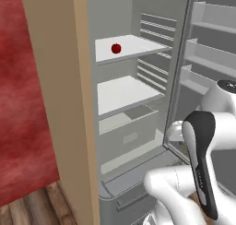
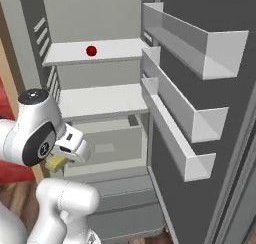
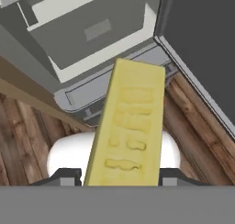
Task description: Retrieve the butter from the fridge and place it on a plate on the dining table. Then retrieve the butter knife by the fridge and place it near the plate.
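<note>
The butter [image 3: 128, 122], a yellow stick, stands lengthwise between my fingertips, and my gripper [image 3: 120, 179] is shut on it. From the right base view a yellow end of the butter [image 2: 55, 163] pokes out under the hand, low in front of the open fridge [image 2: 100, 13]. The fridge [image 1: 110, 16] shows white shelves and a bottom drawer [image 3: 92, 30]. Below the held stick lie the fridge's base and wooden floor. The plate, the dining table and the butter knife are out of view.
A small red ball [image 1: 116, 48] sits on the upper shelf, also the red ball [image 2: 91, 51]. The fridge door [image 2: 200, 113] hangs open to the right with several bins. A tan cabinet side [image 1: 60, 104] flanks the fridge on the left.
</note>
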Available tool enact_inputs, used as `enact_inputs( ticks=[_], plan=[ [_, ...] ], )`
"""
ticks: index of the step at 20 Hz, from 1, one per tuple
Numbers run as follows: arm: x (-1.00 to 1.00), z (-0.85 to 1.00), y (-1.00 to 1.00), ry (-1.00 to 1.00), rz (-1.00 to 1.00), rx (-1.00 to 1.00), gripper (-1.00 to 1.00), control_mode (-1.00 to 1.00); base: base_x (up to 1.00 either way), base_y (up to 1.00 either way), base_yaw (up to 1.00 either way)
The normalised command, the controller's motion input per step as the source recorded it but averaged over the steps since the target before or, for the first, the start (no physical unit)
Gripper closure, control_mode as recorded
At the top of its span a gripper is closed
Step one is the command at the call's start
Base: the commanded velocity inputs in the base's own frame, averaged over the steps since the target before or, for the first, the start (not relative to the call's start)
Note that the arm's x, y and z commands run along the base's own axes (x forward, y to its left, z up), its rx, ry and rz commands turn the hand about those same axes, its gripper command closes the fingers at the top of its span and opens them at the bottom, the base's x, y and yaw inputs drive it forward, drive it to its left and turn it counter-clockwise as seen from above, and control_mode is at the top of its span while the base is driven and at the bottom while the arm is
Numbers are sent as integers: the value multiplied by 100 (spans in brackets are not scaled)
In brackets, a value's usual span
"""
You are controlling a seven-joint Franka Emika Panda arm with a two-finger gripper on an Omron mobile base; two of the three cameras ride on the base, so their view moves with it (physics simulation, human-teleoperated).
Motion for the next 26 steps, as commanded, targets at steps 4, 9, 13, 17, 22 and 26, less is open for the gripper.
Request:
enact_inputs(
  ticks=[4, 9, 13, 17, 22, 26],
  plan=[
    [0, 0, 0, 0, 0, 0, 100, 100, -56, 3, -49],
    [0, 0, 0, 0, 0, 0, 100, 100, -50, 0, -58],
    [0, 0, 0, 0, 0, 0, 100, 100, -82, 0, -68],
    [0, 0, 0, 0, 0, 0, 100, 100, -67, 1, -67],
    [0, 0, 0, 0, 0, 0, 100, 100, -47, 0, -66],
    [0, 0, 0, 0, 0, 0, 100, 100, -67, 0, -62]
  ],
)
